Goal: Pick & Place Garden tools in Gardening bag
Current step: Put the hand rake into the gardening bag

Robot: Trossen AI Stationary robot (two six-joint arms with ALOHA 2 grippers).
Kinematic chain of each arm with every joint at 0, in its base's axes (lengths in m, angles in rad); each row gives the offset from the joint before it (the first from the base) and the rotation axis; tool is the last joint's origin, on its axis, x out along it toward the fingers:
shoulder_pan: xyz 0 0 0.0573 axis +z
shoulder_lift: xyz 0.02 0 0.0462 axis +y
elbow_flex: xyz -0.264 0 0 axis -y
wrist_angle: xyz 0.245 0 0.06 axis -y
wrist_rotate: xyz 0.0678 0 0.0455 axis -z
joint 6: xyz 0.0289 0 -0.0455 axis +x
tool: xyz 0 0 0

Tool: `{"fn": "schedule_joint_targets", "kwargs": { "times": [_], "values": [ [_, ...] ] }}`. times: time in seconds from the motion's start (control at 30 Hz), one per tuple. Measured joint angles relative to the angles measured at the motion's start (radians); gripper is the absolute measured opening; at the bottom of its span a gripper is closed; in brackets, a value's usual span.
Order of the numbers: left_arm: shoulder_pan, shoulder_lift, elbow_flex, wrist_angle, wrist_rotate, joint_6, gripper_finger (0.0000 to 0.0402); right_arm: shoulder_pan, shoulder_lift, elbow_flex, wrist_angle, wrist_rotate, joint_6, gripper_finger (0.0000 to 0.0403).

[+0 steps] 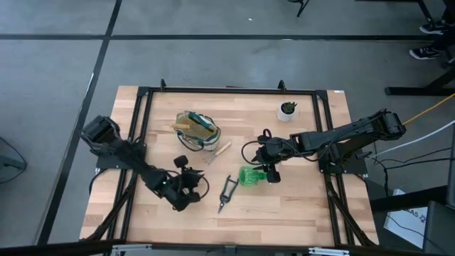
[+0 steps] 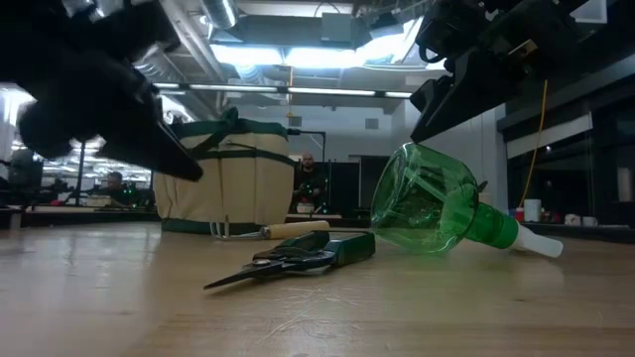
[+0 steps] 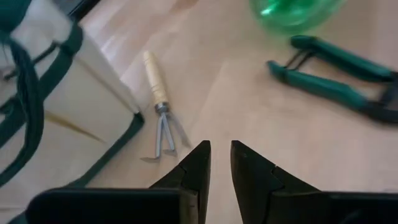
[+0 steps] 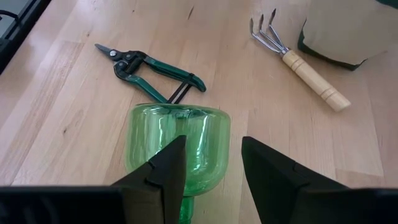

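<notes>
The cream gardening bag (image 1: pixel 197 130) with green trim stands left of the table's middle, towards the back. Right of it lies a small wooden-handled rake (image 3: pixel 158 99), flat on the wood. Green-handled pruning shears (image 1: pixel 226 192) lie nearer the front edge. The green spray bottle (image 4: pixel 177 137) lies on its side, its white nozzle (image 2: pixel 541 244) on the table. My left gripper (image 3: pixel 221 152) hovers near the bag's front corner, left of the shears, its fingers a narrow gap apart with nothing between them. My right gripper (image 4: pixel 214 155) stands open above the bottle's body, clear of it.
A small green plant in a white pot (image 1: pixel 287 109) stands at the far right. A black frame (image 1: pixel 227 90) runs round the table's edges. Bare wood lies between the shears and the front edge.
</notes>
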Motion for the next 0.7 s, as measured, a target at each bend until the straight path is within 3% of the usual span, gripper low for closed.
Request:
{"fn": "schedule_joint_targets", "kwargs": {
  "times": [0.33, 0.7],
  "values": [
    [0.057, 0.135, 0.000, 0.020, -0.046, -0.091, 0.0110, 0.000, 0.000, 0.000, 0.000, 0.000, 0.000, 0.0158],
    [0.057, 0.229, 0.000, 0.174, -0.125, 0.077, 0.0166, 0.000, 0.000, 0.000, 0.000, 0.000, 0.000, 0.0158]
  ]
}}
